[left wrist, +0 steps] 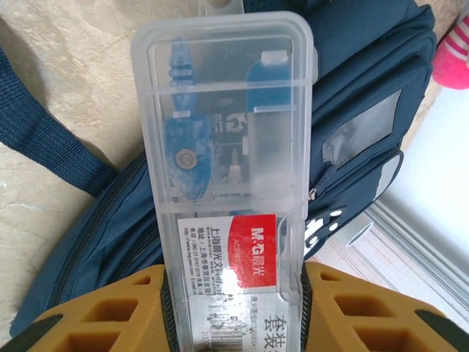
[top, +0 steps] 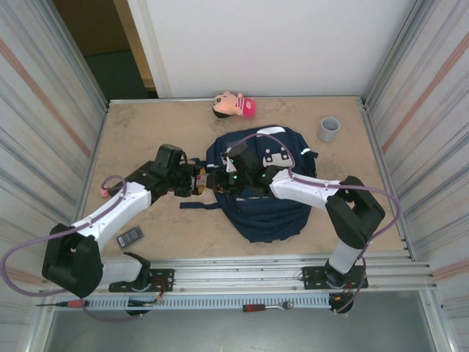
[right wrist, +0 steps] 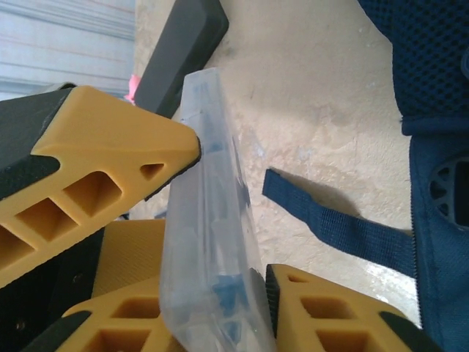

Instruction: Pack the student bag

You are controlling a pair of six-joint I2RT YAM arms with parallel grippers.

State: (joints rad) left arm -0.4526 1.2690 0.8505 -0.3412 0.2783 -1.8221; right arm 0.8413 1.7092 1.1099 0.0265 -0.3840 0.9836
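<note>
The beige stone-patterned worktop (top: 146, 125) sits between ribbed metal side walls. The student bag (top: 271, 213) lies flat right of the middle, and the right arm reaches across its top and covers its upper left part. A dark strap (top: 198, 205) trails from the bag's left side onto the bare surface.

Both hands meet at the bag's left edge, on one clear plastic case (left wrist: 223, 132) with blue drawing tools and a red-and-white label inside. The left hand (left wrist: 234, 290) pinches the case across its width, one yellow finger on each long side. The case points towards the bag and is held over its zip side. The right hand (right wrist: 220, 312) grips the same case across its thin side, both fingers against it.

A doll with a pink striped body lies at the far edge, apart from the bag. A grey cup (top: 329, 129) stands upright to the far right. A small dark flat gadget (top: 130, 236) lies near the left arm's base.
</note>
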